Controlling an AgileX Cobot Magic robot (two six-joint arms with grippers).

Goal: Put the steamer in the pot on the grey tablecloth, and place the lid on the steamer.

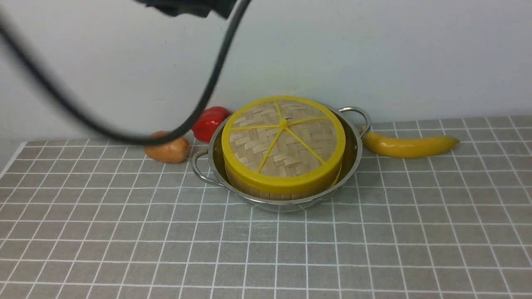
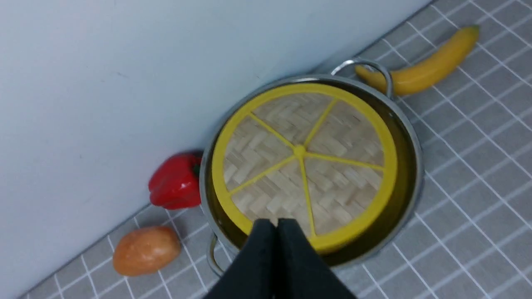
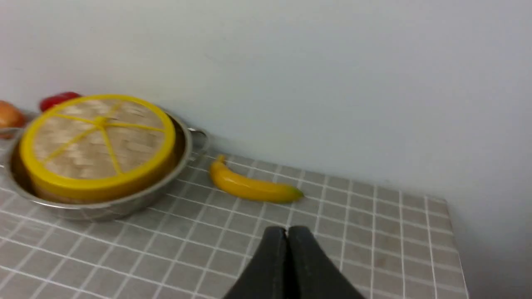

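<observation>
The shiny steel pot [image 1: 355, 143] stands on the grey tablecloth [image 1: 266, 249] near the back wall. The bamboo steamer [image 1: 270, 192] sits inside it, only its slatted wall showing. The woven lid [image 1: 283, 139] with yellow rim and spokes lies on top of the steamer. The lid also shows in the left wrist view [image 2: 303, 162] and the right wrist view [image 3: 97, 139]. My left gripper [image 2: 276, 224] is shut and empty, above the lid's rim. My right gripper [image 3: 286, 232] is shut and empty, over the cloth to the right of the pot. Neither gripper's fingers show in the front view.
A yellow banana [image 1: 409, 145] lies right of the pot. A red pepper [image 1: 210, 120] and an orange-brown potato [image 1: 168, 150] lie left of it by the wall. A black cable [image 1: 199, 99] hangs across the upper left. The cloth's right edge [image 3: 455, 232] is near.
</observation>
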